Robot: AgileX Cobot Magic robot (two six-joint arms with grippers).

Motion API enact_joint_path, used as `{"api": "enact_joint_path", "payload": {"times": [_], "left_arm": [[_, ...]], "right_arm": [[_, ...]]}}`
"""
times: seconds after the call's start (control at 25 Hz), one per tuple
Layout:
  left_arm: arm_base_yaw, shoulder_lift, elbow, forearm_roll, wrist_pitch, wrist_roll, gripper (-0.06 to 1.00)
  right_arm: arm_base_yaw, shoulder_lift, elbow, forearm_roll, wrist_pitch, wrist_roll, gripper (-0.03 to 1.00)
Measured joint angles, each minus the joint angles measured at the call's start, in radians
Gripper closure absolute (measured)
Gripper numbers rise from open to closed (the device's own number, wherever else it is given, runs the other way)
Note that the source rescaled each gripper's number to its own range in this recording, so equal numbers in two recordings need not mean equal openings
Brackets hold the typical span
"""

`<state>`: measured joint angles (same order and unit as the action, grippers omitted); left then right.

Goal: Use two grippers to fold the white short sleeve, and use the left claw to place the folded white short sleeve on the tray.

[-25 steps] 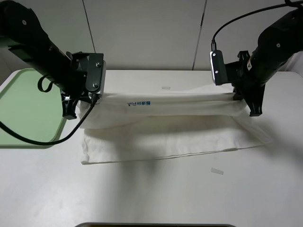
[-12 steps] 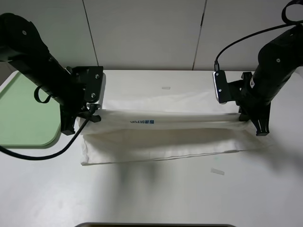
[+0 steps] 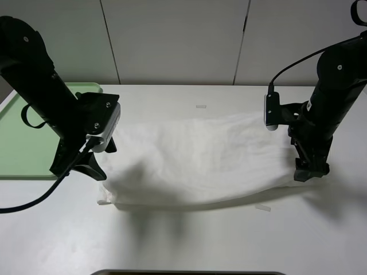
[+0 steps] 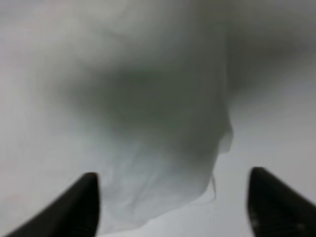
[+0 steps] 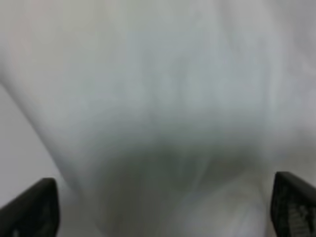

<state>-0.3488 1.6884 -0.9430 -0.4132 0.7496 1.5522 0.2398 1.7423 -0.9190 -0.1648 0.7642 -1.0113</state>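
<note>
The white short sleeve (image 3: pixel 200 157) lies folded in a long band across the middle of the table; its blue lettering is hidden. My left gripper (image 3: pixel 77 168) is low at the band's left end, next to the tray (image 3: pixel 20 143). In the left wrist view the left gripper (image 4: pixel 173 212) is open, fingers wide apart, with the cloth's end (image 4: pixel 163 163) below and between them. My right gripper (image 3: pixel 311 170) is low at the band's right end. In the right wrist view the right gripper (image 5: pixel 163 212) is open over blurred white cloth (image 5: pixel 163 98).
The pale green tray sits at the table's left edge, partly behind the left arm. A small white tape strip (image 3: pixel 200 106) lies behind the shirt and another (image 3: pixel 262 207) in front of it. A dark edge (image 3: pixel 189 272) shows at the bottom of the exterior view.
Both grippers moved forward and down, carrying the shirt's lifted edge over onto its front edge. The cloth now lies flat, the blue lettering is covered, and both grippers have let go.
</note>
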Motion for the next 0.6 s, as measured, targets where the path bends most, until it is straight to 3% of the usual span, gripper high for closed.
{"api": "enact_joint_path", "payload": {"times": [0.04,0.16,0.44,0.48,0.52,0.6], "left_arm": [[0.0,0.0,0.0,-0.006,0.0,-0.008,0.28],[0.0,0.0,0.0,-0.021,-0.007,-0.017,0.23],[0.0,0.0,0.0,-0.117,-0.124,-0.037,0.19],[0.0,0.0,0.0,-0.145,-0.158,-0.037,0.18],[0.0,0.0,0.0,-0.225,-0.227,-0.037,0.18],[0.0,0.0,0.0,-0.332,-0.283,-0.037,0.18]], "right_arm": [[0.0,0.0,0.0,0.016,0.004,-0.001,0.05],[0.0,0.0,0.0,0.035,0.023,-0.001,-0.01],[0.0,-0.051,0.0,0.039,0.034,-0.001,-0.03],[0.0,-0.051,0.0,0.039,0.034,-0.001,-0.03],[0.0,-0.062,0.0,0.037,0.033,-0.001,-0.03],[0.0,-0.176,0.0,0.006,-0.029,-0.001,-0.03]]}}
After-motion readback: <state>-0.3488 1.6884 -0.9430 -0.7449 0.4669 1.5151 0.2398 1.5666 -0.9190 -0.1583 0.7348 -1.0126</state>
